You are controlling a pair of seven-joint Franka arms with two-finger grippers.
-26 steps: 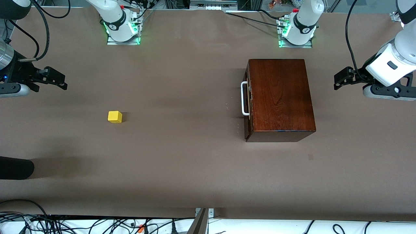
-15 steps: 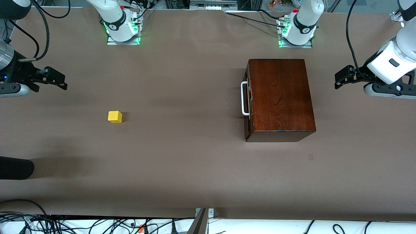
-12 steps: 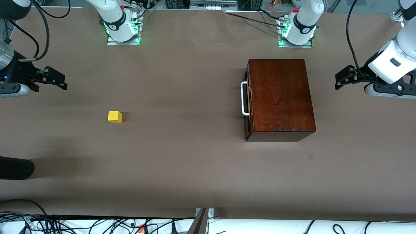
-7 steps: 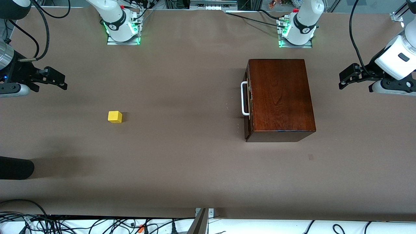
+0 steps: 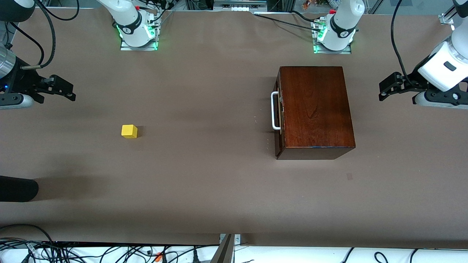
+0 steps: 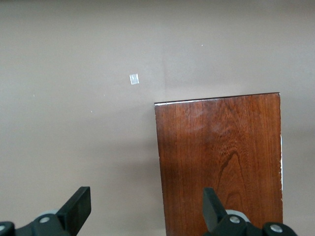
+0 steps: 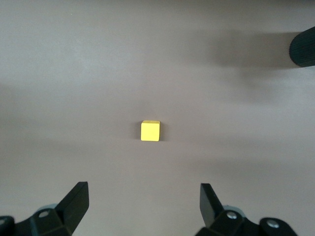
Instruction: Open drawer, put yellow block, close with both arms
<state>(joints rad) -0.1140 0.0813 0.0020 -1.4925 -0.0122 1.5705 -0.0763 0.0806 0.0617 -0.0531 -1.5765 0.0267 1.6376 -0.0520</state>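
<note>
The yellow block (image 5: 129, 131) sits alone on the brown table toward the right arm's end, and in the right wrist view the yellow block (image 7: 150, 131) lies ahead of my open right gripper (image 7: 142, 199). My right gripper (image 5: 67, 90) hangs over the table at that end, holding nothing. The reddish-brown wooden box (image 5: 315, 109) stands toward the left arm's end. Its drawer (image 5: 279, 115) is shut flush, with the white handle (image 5: 274, 111) facing the block. My left gripper (image 5: 384, 89) hovers open past the box's handle-less end. In its wrist view the box (image 6: 221, 162) fills one side beneath the left gripper (image 6: 146, 207).
A black rounded object (image 5: 17, 189) pokes in at the table's edge at the right arm's end, nearer the front camera than the block. A small pale mark (image 5: 349, 176) lies on the table near the box. Cables (image 5: 109, 254) run along the front edge.
The left arm has shifted slightly, its gripper drifting a little away from the box and partly back. The right arm, the block and the box have not moved.
</note>
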